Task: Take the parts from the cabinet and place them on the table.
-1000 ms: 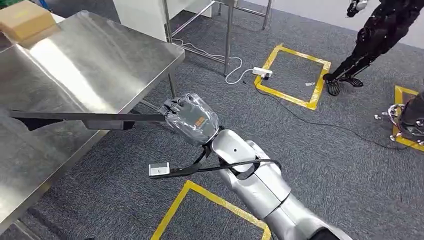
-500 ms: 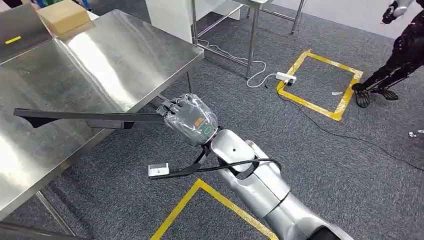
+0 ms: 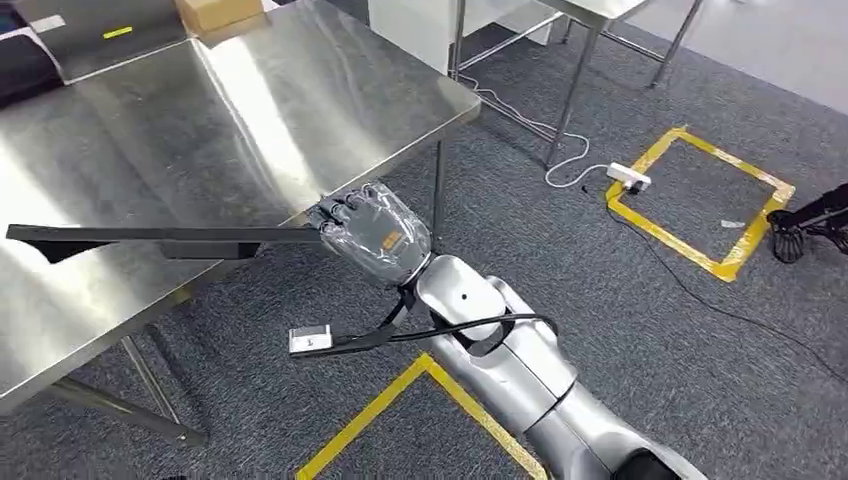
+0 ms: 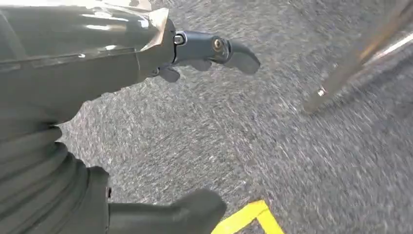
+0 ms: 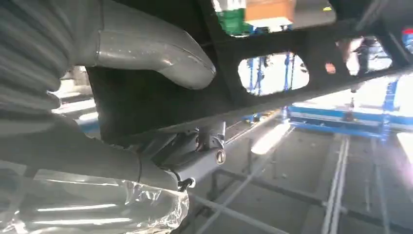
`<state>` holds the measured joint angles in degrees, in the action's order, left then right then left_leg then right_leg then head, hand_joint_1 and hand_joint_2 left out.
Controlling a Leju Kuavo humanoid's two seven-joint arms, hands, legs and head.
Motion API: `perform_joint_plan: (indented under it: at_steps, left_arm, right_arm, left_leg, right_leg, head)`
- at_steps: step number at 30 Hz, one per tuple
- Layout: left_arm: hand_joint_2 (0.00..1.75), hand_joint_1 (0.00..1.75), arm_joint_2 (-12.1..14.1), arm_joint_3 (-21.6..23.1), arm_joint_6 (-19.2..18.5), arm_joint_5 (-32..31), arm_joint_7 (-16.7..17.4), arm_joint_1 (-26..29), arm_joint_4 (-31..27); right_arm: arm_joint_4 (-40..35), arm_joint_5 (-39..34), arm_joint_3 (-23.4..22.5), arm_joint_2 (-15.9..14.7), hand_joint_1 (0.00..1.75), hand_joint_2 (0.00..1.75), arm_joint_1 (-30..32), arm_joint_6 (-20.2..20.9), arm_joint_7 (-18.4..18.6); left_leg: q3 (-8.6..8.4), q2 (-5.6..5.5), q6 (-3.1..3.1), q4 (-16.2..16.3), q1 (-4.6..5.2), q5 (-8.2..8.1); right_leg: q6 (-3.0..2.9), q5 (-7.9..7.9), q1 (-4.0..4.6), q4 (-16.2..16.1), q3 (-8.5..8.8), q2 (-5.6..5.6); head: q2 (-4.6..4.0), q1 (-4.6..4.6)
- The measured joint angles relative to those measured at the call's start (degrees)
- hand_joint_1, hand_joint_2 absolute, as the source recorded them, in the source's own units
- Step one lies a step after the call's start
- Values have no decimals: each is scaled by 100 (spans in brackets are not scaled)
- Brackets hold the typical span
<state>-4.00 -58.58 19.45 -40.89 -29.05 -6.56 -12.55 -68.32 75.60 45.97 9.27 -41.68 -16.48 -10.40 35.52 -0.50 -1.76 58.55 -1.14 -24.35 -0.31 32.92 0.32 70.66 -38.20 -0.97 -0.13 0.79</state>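
While the head view shows the right hand (image 3: 378,236) gripping a long flat black part (image 3: 150,238) mid-frame over the shiny steel worktop (image 3: 250,110), the right wrist view reveals oval cut-outs in it. The left hand (image 4: 204,51) hangs over speckled grey carpet (image 4: 253,146), fingers apart, holding nothing.

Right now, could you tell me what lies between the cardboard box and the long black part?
In the head view, only bare steel table lies between cardboard box and black part.

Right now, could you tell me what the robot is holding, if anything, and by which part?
The right hand grips a long black part by one end, the rest sticking out over the steel table. The left hand holds nothing.
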Motion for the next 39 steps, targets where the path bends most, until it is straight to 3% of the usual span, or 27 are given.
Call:
perform_joint_plan:
  at_steps: [2,3,5,6,7,11,12,13,14,16,18,20,21,22,23,26,27,28,29,30,32,33,35,36,37,38,39]
  left_arm:
    - [175,0,0,0,0,0,0,6,0]
    - [175,0,-2,0,0,0,0,16,0]
    - [175,0,-7,0,0,0,0,23,2]
    - [175,0,-17,0,0,0,2,23,2]
    - [175,0,-17,0,0,0,0,20,2]
    - [175,0,-9,-4,11,0,2,71,2]
    - [175,0,-9,-4,18,0,2,82,2]
    - [175,0,-22,-4,17,0,2,83,4]
    - [175,0,-20,-4,17,0,2,68,4]
    - [175,0,-15,-4,15,0,2,52,4]
    - [175,0,-22,-4,7,0,2,64,4]
    - [175,0,-18,-4,2,0,2,66,4]
    - [175,0,-13,-4,2,2,2,62,2]
    - [175,0,-11,-4,2,0,2,56,2]
    - [175,0,-9,-4,0,0,2,38,2]
    - [175,0,-9,-4,0,-18,2,52,2]
    - [175,0,-11,-2,0,-18,11,52,2]
    - [175,0,-20,-2,-2,-17,11,50,2]
    - [175,0,-24,-4,-9,-15,24,31,2]
    - [175,0,-24,-2,-9,-15,24,12,2]
    - [175,0,-24,-2,-9,-9,24,1,2]
    - [175,0,-28,-4,-9,2,26,4,2]
    - [175,0,-33,-7,-11,7,37,9,2]
    - [175,0,-37,-7,-11,7,37,6,2]
    - [175,0,-42,-7,-11,7,37,2,2]
    - [175,0,-39,-7,-11,7,37,-7,2]
    - [175,0,-39,-7,-11,2,35,-7,2]
  right_arm:
    - [13,0,9,-33,173,175,27,0,0]
    - [22,2,13,-44,173,175,43,2,0]
    - [26,2,13,-44,173,175,39,2,0]
    - [26,0,13,-39,173,175,26,2,0]
    - [26,0,13,-39,173,175,16,2,0]
    - [26,-7,22,-28,173,175,7,2,0]
    - [26,-7,26,-15,173,175,0,2,0]
    - [26,-9,28,7,173,175,4,0,2]
    - [26,-9,28,9,173,175,-6,2,7]
    - [28,-13,28,-7,173,175,10,0,13]
    - [42,-9,28,-9,173,175,45,0,15]
    - [46,-7,28,-9,173,175,51,0,15]
    - [46,-9,28,-2,173,175,44,0,15]
    - [46,-7,28,9,173,175,41,-2,17]
    - [46,-7,17,2,173,175,27,-7,24]
    - [48,11,11,-2,173,175,35,-15,42]
    - [44,28,9,5,173,175,36,-20,44]
    - [44,39,7,-4,173,175,39,-26,44]
    - [44,44,4,-9,173,175,40,-48,44]
    - [44,44,-7,-33,173,175,55,-59,44]
    - [48,48,-9,-83,173,175,99,-68,44]
    - [50,52,-7,-98,173,175,131,-68,44]
    - [61,63,-7,-109,173,175,148,-68,42]
    - [61,66,-9,-105,173,175,139,-68,42]
    - [59,68,-9,-96,173,175,135,-68,39]
    - [61,65,-11,-90,173,175,130,-68,39]
    - [61,68,-11,-87,173,175,123,-68,31]
  left_leg:
    - [12,-154,-6,2,2,7]
    - [10,-231,-4,4,1,9]
    - [4,-383,15,8,-6,20]
    - [3,-449,28,12,-9,24]
    - [28,-507,64,16,-3,28]
    - [98,-663,223,-16,-38,86]
    - [117,-566,241,24,-59,52]
    - [185,-239,260,176,-14,-63]
    - [333,-86,272,493,-16,-265]
    - [774,-13,302,1411,-22,-693]
    - [922,6,316,1735,-23,-717]
    - [543,65,288,1043,-21,-325]
    - [199,163,260,460,-14,-91]
    - [-13,423,225,59,14,-76]
    - [-19,364,185,43,55,-67]
    - [34,194,123,41,82,-53]
    - [-15,137,51,-32,24,8]
    - [-21,109,32,-44,17,19]
    - [-15,67,-7,-48,-1,40]
    - [-3,12,-15,-49,-2,45]
    - [24,-136,-24,-47,1,54]
    - [25,-206,-21,-47,0,56]
    - [23,-351,-2,-40,-14,66]
    - [23,-418,11,-33,-23,71]
    - [27,-484,41,-31,-32,74]
    - [51,-531,90,-12,4,69]
    - [76,-583,130,-14,-1,93]
  right_leg:
    - [37,167,-19,677,-342,46]
    - [80,89,-29,594,-324,54]
    - [189,-310,-54,-274,78,110]
    - [229,-524,-90,-816,329,232]
    - [222,-574,-120,-1162,457,499]
    - [93,-645,-70,-1183,489,299]
    - [22,-690,-140,-1237,501,238]
    - [-13,-693,-125,-1242,508,192]
    - [-61,-689,-112,-1242,509,139]
    - [-82,-673,-81,-1242,503,-5]
    - [-85,-670,-65,-1242,499,-135]
    - [-86,-666,-51,-1242,502,-253]
    - [-85,-663,-45,-1242,509,-313]
    - [-76,-656,-19,-1242,521,-352]
    - [-43,-638,48,-1233,494,-388]
    - [5,-641,35,-1261,528,-532]
    - [50,-604,88,-1227,503,-505]
    - [70,-539,23,-1121,458,-282]
    - [40,-372,17,-812,329,-75]
    - [18,-177,-5,-379,125,12]
    - [28,112,-34,496,-290,55]
    - [65,105,-42,581,-334,55]
    - [178,-171,-75,-19,-42,79]
    - [235,-378,-113,-528,204,151]
    - [273,-552,-155,-1016,445,324]
    - [257,-564,-139,-1213,500,474]
    - [207,-602,-146,-1222,532,386]
  head:
    - [0,7]
    - [0,7]
    - [0,4]
    - [0,4]
    - [0,2]
    - [0,7]
    - [0,18]
    - [0,35]
    - [0,46]
    - [0,39]
    - [0,35]
    - [0,37]
    - [0,39]
    - [0,42]
    - [0,28]
    - [0,24]
    - [0,33]
    - [0,26]
    - [0,24]
    - [0,-2]
    - [0,2]
    - [0,4]
    - [0,0]
    - [0,4]
    - [0,-2]
    - [0,2]
    - [0,13]
